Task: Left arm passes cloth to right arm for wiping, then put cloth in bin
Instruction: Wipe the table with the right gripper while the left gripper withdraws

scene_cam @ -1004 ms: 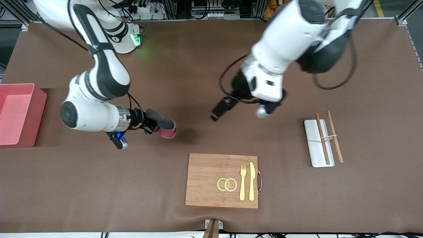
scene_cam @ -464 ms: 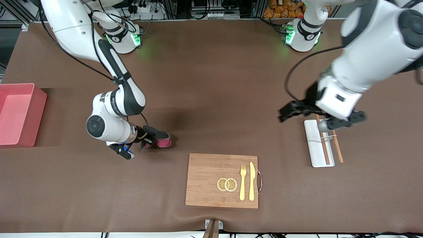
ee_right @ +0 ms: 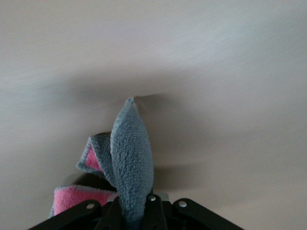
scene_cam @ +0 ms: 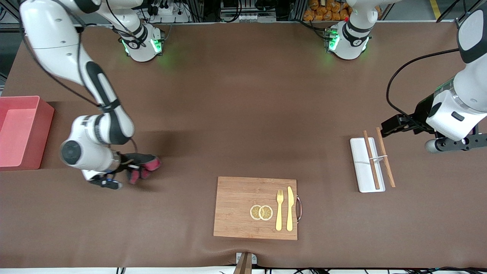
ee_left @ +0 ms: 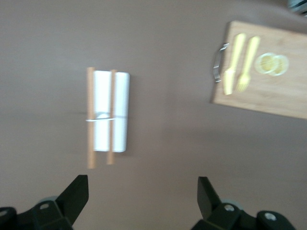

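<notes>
Toward the right arm's end of the table, we see the right gripper (scene_cam: 133, 171) clamped tight on the cloth (scene_cam: 146, 164), holding it low over the brown table (scene_cam: 228, 114), near the bin (scene_cam: 23, 131) that sits at that end's edge. Over the table near the white tray (scene_cam: 361, 167) with its 2 chopsticks (scene_cam: 371, 160), our left gripper (scene_cam: 392, 125) hangs with fingers (ee_left: 76, 194) spread wide and empty; a wooden board (scene_cam: 236, 207) lies nearer the camera.

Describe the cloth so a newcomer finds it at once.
Start at the salmon-pink bin at the right arm's end of the table. Beside it, toward the wooden board, the right pincer is shut on the cloth, the only soft grey-and-crimson thing here.
</notes>
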Controlling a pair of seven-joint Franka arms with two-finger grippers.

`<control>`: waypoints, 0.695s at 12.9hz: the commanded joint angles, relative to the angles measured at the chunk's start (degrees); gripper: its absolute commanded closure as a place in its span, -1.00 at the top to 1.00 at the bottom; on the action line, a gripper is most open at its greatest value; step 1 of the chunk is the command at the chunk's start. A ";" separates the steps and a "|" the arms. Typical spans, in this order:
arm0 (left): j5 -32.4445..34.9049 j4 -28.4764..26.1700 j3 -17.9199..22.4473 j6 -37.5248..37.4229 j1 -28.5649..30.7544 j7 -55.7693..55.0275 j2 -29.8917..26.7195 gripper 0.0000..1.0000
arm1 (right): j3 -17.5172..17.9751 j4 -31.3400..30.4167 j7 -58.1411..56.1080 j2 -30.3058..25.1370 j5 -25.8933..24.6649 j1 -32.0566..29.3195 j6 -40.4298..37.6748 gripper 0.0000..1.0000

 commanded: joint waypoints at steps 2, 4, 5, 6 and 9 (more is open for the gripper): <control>7.73 -2.78 -0.81 -3.12 -0.02 1.47 -4.19 1.00 | 1.21 1.58 -26.27 -0.14 -1.29 -13.50 1.08 -1.00; 7.30 -2.52 -0.46 -3.30 0.07 1.21 -4.73 1.00 | 1.13 3.87 -36.83 -0.32 -1.64 -18.26 1.00 -1.00; 6.95 -2.78 -0.02 -4.00 -0.37 1.29 -4.99 1.00 | 1.04 5.62 -41.76 -0.32 -1.99 -19.85 1.00 -1.00; 6.60 -3.91 2.07 -4.70 -1.59 1.47 -6.12 1.00 | 0.51 7.46 -44.76 -0.32 -4.78 -20.30 1.00 -1.00; -0.66 -10.58 15.06 -1.21 -8.62 4.17 -11.13 1.00 | 0.07 10.38 -45.06 -0.49 -17.87 -19.78 1.00 -1.00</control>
